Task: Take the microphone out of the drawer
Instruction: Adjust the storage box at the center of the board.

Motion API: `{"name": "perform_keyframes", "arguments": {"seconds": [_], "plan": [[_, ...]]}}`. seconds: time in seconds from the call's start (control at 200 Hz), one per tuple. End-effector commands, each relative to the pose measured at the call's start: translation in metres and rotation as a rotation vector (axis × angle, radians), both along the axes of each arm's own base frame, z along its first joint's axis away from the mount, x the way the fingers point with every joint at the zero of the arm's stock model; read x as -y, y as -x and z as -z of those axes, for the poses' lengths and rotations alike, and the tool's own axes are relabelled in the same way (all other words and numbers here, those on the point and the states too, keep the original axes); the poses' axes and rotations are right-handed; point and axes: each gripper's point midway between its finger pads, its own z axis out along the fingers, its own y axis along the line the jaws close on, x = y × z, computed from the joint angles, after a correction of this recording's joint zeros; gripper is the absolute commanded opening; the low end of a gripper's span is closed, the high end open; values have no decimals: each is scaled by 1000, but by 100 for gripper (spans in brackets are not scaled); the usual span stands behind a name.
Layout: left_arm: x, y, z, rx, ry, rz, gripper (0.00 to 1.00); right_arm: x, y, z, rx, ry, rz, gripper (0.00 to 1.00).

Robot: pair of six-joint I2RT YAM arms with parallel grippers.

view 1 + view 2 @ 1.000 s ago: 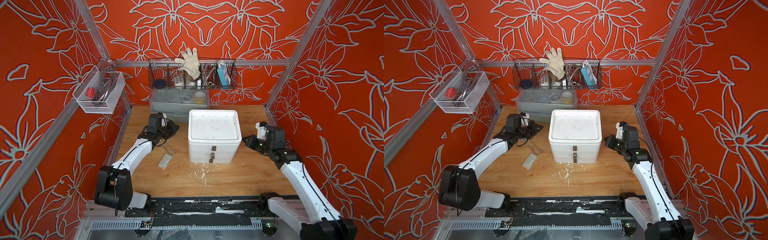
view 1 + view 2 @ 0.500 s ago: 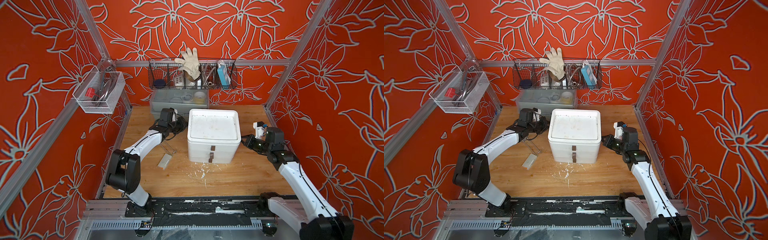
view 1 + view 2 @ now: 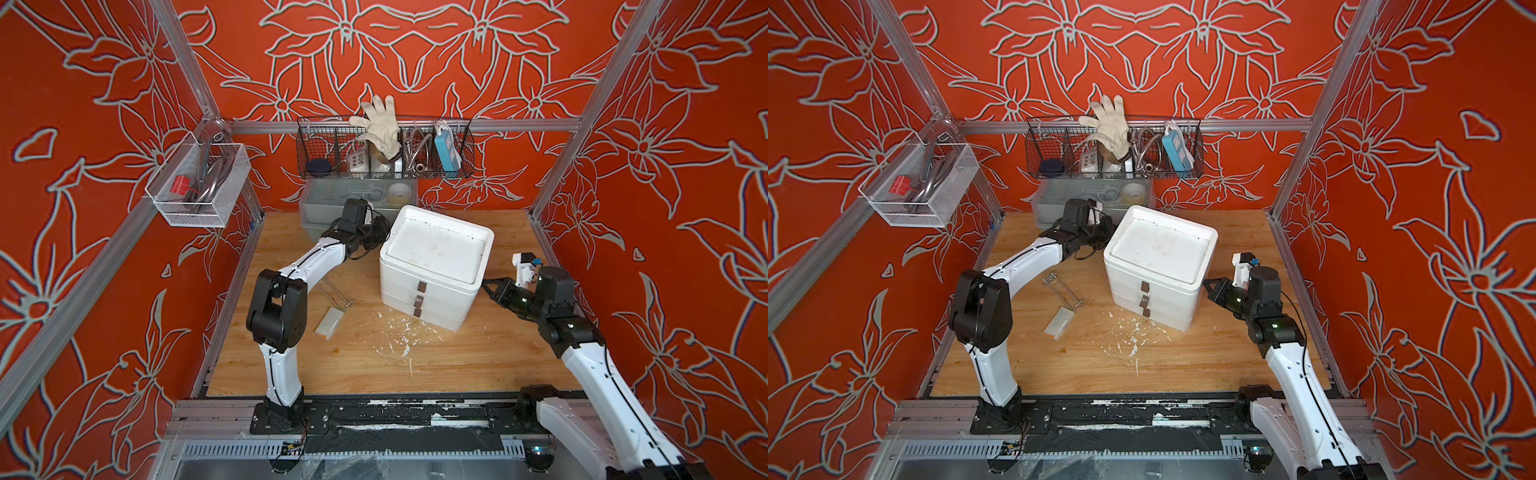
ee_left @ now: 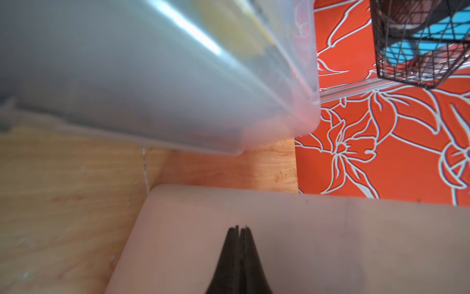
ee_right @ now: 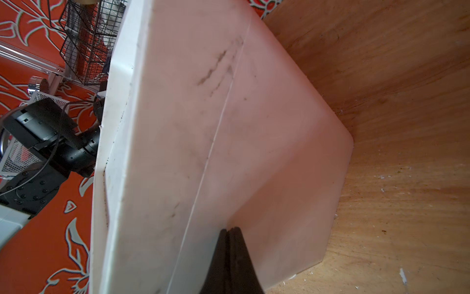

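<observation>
The white drawer unit (image 3: 432, 253) (image 3: 1158, 249) stands askew mid-table. Its stacked drawers with brown handles (image 3: 419, 299) are pushed in. The microphone is hidden. My left gripper (image 3: 380, 235) (image 3: 1105, 237) is shut, with its tip against the unit's far left side. In the left wrist view the shut left gripper (image 4: 239, 227) rests on that white wall. My right gripper (image 3: 485, 284) (image 3: 1205, 283) is shut too, and its tip touches the unit's right side near the front corner. The right wrist view shows the right gripper (image 5: 230, 229) on the side wall beside the seam.
A translucent bin (image 3: 332, 203) sits right behind the left gripper, under a black wire basket (image 3: 384, 149) on the back wall. A white mesh basket (image 3: 199, 187) hangs on the left wall. A wire-handled white tool (image 3: 330, 322) and white crumbs (image 3: 399, 336) lie left of and in front of the unit.
The drawer unit has turned so its front now faces the front left. The left arm swung right to the unit's back corner, and the right gripper stayed almost still at its right side.
</observation>
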Motion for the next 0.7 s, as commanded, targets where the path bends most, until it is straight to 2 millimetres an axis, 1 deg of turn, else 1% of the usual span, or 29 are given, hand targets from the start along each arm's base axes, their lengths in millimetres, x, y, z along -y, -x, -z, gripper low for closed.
{"name": "perform_keyframes", "arguments": {"seconds": [0.0, 0.105, 0.21, 0.26, 0.31, 0.41, 0.535, 0.596, 0.696], "plan": [[75, 32, -5, -1, 28, 225, 0, -36, 12, -10, 22, -70, -162, 0], [85, 25, -2, -9, 33, 246, 0, -40, 12, -7, 13, -67, -173, 0], [90, 20, 0, -3, 34, 255, 0, -50, 12, -3, 8, -74, -197, 0], [86, 17, 1, 5, 8, 254, 0, -52, 13, -1, 1, -58, -209, 0], [80, 16, -1, 21, -27, 248, 2, -47, 13, -1, 1, -18, -201, 0], [59, 17, -7, 54, -90, 210, 8, -31, 16, -4, 21, 116, -173, 0], [23, 24, -19, 82, -142, 137, 11, -3, 14, -8, 22, 285, -102, 0], [4, 30, -26, 94, -161, 92, 12, 6, 9, -12, 27, 309, -85, 0], [-23, 46, -36, 110, -174, 19, 12, 17, -7, -20, 22, 297, -58, 0]]}}
